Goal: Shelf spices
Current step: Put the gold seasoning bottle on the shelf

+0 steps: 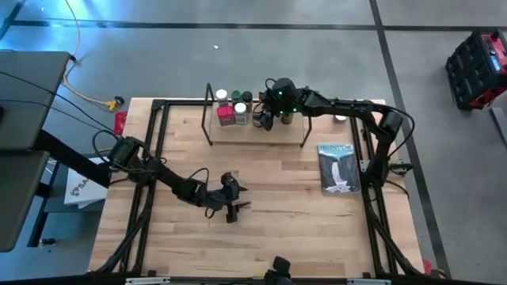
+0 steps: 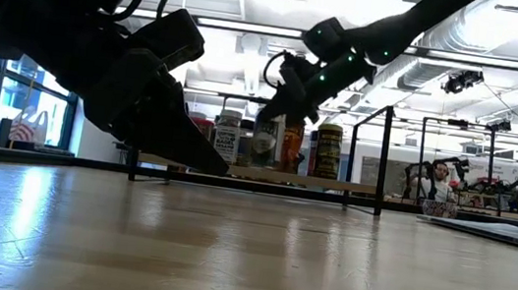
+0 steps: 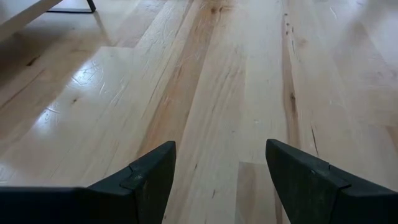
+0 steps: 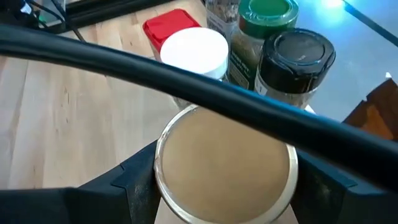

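Care at the right gripper [image 4: 225, 186], whose fingers clasp the tan-lidded jar [image 4: 225, 167] over the shelf [image 1: 257, 129]: lower it clear of the white-lidded jar [image 4: 194, 51] just ahead, then release.

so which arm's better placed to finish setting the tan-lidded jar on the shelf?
Right. The right gripper is at the light wooden shelf, fingers straddling the tan-lidded jar. The left gripper is open over bare tabletop, well away.
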Tool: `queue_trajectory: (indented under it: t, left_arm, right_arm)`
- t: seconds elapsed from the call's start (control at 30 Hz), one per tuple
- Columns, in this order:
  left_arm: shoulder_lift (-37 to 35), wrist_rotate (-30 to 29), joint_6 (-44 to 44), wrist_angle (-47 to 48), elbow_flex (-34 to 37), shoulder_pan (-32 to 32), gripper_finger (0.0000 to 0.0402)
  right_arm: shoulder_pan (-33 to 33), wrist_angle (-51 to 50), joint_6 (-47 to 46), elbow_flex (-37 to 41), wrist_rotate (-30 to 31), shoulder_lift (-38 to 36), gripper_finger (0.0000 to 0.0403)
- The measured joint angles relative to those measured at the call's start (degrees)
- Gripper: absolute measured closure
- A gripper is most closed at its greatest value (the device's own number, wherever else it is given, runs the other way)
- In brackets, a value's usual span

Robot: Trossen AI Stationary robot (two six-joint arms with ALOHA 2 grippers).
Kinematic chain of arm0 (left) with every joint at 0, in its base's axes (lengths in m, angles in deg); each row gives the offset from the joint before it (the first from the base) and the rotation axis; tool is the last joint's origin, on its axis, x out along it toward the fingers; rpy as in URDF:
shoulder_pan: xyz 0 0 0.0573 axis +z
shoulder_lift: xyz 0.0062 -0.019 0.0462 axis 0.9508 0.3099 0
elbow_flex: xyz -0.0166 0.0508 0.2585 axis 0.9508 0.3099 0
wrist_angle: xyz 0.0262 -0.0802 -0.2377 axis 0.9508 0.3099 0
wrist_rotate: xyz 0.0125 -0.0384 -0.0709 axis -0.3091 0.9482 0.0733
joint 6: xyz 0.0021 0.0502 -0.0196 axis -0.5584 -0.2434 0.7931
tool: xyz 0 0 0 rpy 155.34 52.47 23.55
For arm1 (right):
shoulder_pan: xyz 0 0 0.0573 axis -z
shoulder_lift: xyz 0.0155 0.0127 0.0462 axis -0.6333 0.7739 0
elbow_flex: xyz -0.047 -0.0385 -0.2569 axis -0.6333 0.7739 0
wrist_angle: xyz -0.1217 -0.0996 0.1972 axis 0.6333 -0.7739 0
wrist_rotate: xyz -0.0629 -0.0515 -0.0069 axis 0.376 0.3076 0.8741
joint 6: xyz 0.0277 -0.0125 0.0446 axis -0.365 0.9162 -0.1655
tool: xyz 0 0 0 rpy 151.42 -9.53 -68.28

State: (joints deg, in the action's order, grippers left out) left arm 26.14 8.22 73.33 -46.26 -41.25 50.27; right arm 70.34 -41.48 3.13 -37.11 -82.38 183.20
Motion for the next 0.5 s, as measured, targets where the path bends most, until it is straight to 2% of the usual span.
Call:
queue_trajectory:
  t: [0.33,0.5]
  left_arm:
    - [0.0,0.0,0.0,0.0,0.0,0.0,0.0156]
    - [0.0,0.0,0.0,0.0,0.0,0.0,0.0156]
  right_arm:
    - [0.6,2.7,1.3,0.0,0.6,0.4,0.0136]
    - [0.6,3.6,1.3,0.0,3.1,0.4,0.008]
